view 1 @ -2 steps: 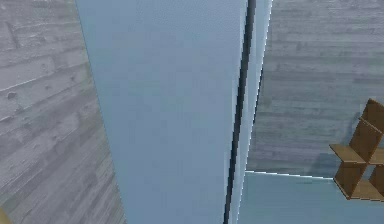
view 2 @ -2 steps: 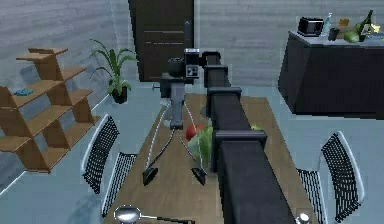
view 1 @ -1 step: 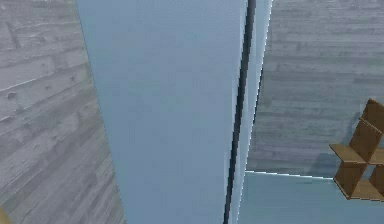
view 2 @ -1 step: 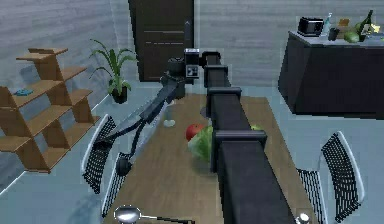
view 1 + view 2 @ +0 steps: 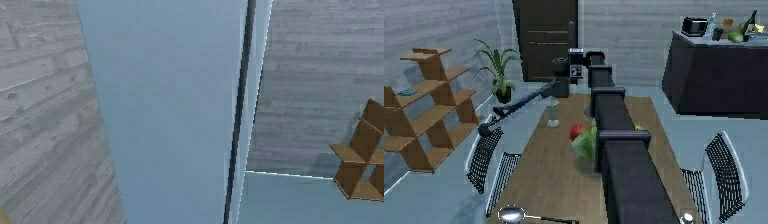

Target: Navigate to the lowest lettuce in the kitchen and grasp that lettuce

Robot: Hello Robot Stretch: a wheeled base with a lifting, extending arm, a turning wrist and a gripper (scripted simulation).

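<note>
Gripper (image 5: 561,80) sits at the far end of the arm (image 5: 619,140), over the far part of the wooden table (image 5: 549,170); cannot tell whether it holds anything. Green leafy lump, likely the lettuce (image 5: 587,145), lies on the table just beside the arm, nearer the robot than the gripper, next to a red round thing (image 5: 577,131). Judgement: navigation looks done; grasp not yet made.

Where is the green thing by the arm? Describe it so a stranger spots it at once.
Find the long wooden table flanked by white wire chairs. Midway along it, beside the dark arm, lies a green leafy lump. Its nearest neighbour is small, round and red.
</note>
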